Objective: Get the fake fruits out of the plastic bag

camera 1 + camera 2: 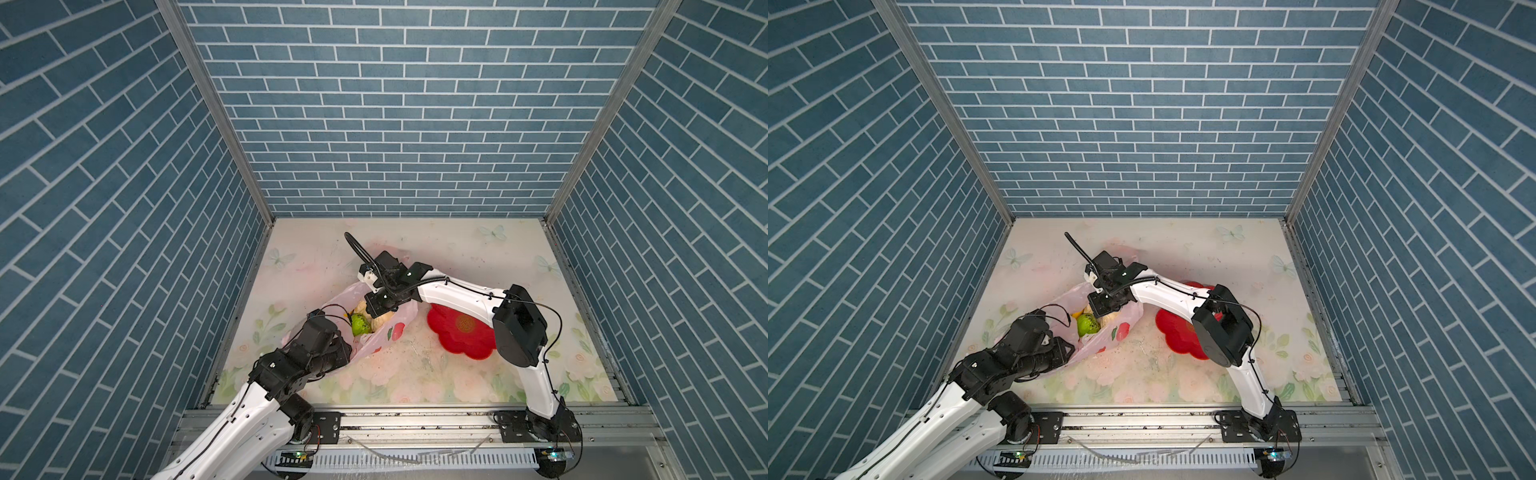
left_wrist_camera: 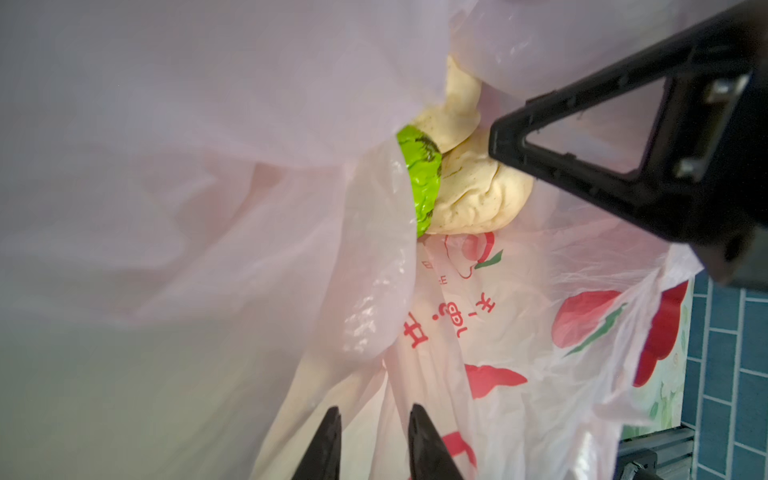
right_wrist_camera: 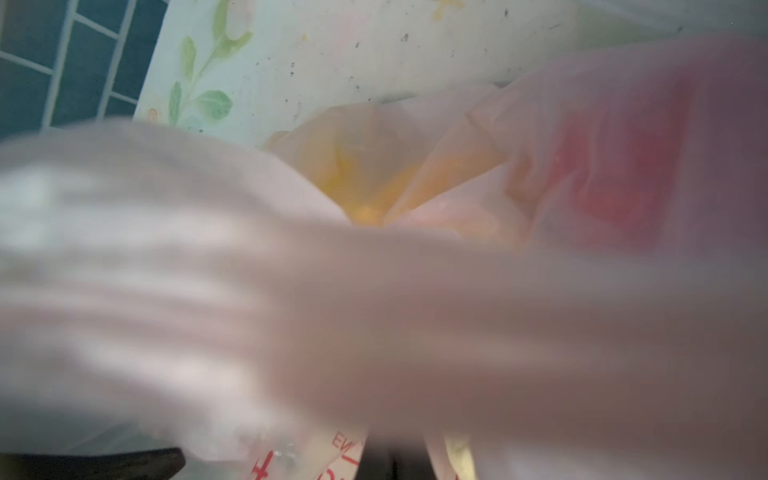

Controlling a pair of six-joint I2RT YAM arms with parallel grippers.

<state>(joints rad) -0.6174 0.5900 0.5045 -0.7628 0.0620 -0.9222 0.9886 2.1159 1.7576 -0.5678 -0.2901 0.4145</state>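
The pink plastic bag (image 1: 388, 332) (image 1: 1119, 332) lies left of the middle with its mouth gaping upward. In the mouth sit a green bumpy ball (image 1: 360, 324) (image 1: 1088, 325) (image 2: 419, 183) and a cream ball (image 1: 384, 318) (image 2: 473, 195). Yellow-orange fruit (image 3: 365, 183) and something red (image 3: 623, 178) show blurred through the film. My left gripper (image 1: 351, 353) (image 2: 374, 415) is at the bag's near rim, jaws a little apart around a fold of film. My right gripper (image 1: 369, 308) (image 3: 384, 461) reaches across to the far rim. It is shut, with bag film draped over it and its camera.
A red flower-shaped plate (image 1: 461, 332) (image 1: 1179, 336) lies right of the bag, partly under my right arm. Blue brick walls enclose the floral table (image 1: 415, 374) on three sides. A metal rail (image 1: 415, 419) runs along the front edge.
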